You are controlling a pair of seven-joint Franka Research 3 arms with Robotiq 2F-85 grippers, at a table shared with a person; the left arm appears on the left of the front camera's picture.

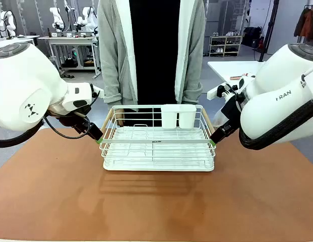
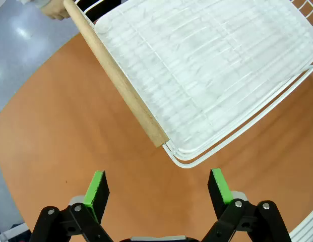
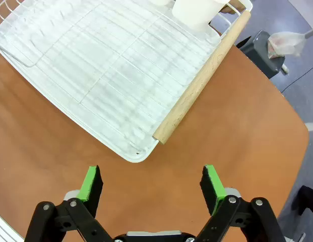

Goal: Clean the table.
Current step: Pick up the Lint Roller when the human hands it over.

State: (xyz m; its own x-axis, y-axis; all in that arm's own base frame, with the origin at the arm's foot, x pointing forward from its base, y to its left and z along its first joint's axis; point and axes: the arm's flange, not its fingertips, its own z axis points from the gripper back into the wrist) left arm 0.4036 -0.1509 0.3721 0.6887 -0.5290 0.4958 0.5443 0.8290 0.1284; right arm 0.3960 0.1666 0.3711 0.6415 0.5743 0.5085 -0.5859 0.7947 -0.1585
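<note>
A white wire dish rack (image 1: 157, 146) with a white cutlery cup (image 1: 178, 116) stands mid-way across the reddish-brown table (image 1: 156, 206). At the rack's left end my left gripper (image 1: 98, 138) hangs low. In the left wrist view that gripper (image 2: 159, 189) is open, just short of the near end of the rack's wooden handle (image 2: 116, 75), with bare table between its green pads. My right gripper (image 1: 212, 140) mirrors it at the rack's right end. It (image 3: 152, 184) is open too, just short of the other wooden handle (image 3: 201, 78).
A person (image 1: 151, 50) in a grey cardigan stands at the far edge, right behind the rack, one hand (image 2: 55, 7) near the left handle's far end. A white-topped table (image 1: 237, 68) stands at the back right. Bare tabletop stretches in front of the rack.
</note>
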